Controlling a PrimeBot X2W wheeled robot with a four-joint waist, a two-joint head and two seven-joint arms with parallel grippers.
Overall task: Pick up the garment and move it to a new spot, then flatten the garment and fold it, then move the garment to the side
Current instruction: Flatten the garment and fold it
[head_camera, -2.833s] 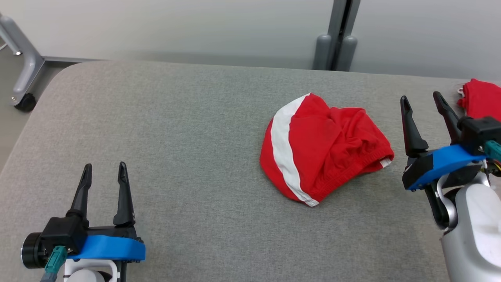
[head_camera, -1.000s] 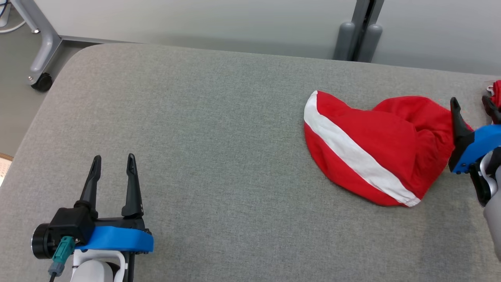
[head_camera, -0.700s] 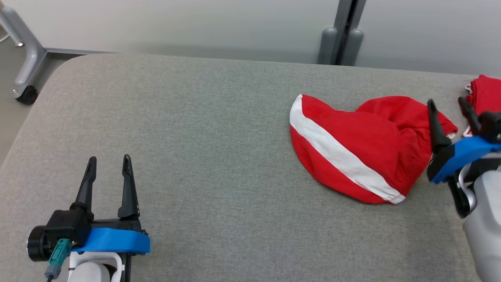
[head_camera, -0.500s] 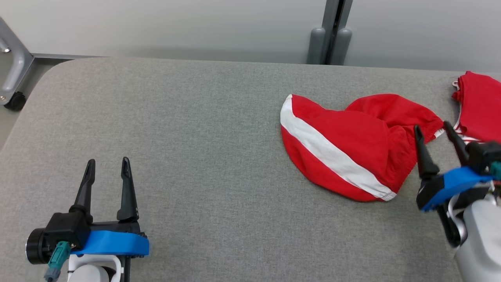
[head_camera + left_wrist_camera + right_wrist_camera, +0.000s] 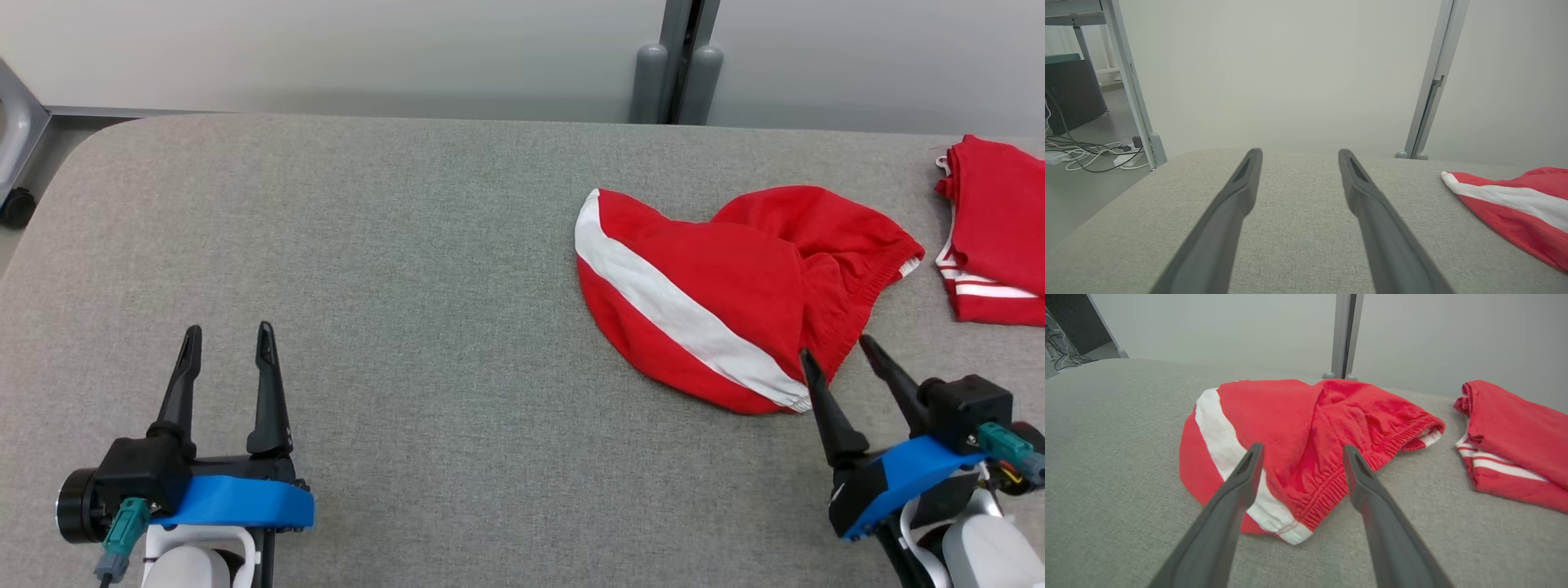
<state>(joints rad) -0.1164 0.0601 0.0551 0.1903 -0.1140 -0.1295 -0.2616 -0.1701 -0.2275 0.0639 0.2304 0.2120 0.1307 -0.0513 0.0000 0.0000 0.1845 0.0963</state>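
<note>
The garment (image 5: 718, 278) is a pair of red shorts with a white side stripe, lying crumpled on the grey padded table (image 5: 408, 269) right of centre. In the right wrist view the garment (image 5: 1306, 428) has its elastic waistband bunched toward me. My right gripper (image 5: 838, 349) is open and empty, just in front of the garment's near corner, its fingertips well above the hem. Seen from its own wrist, the right gripper (image 5: 1299, 452) frames the waistband. Far from the cloth, my left gripper (image 5: 228, 333) stands open and empty at the lower left, pointing along bare table (image 5: 1298, 228).
A second red garment (image 5: 992, 229) with thin white stripes lies folded at the table's right edge. A grey post (image 5: 676, 61) stands behind the table against a pale wall. A frame leg with a caster (image 5: 16, 204) is off the left corner.
The head camera has shifted a little. My right gripper has drawn back from the garment's far right side to its near corner, still open. The garment was spread wider than 2.8 s ago.
</note>
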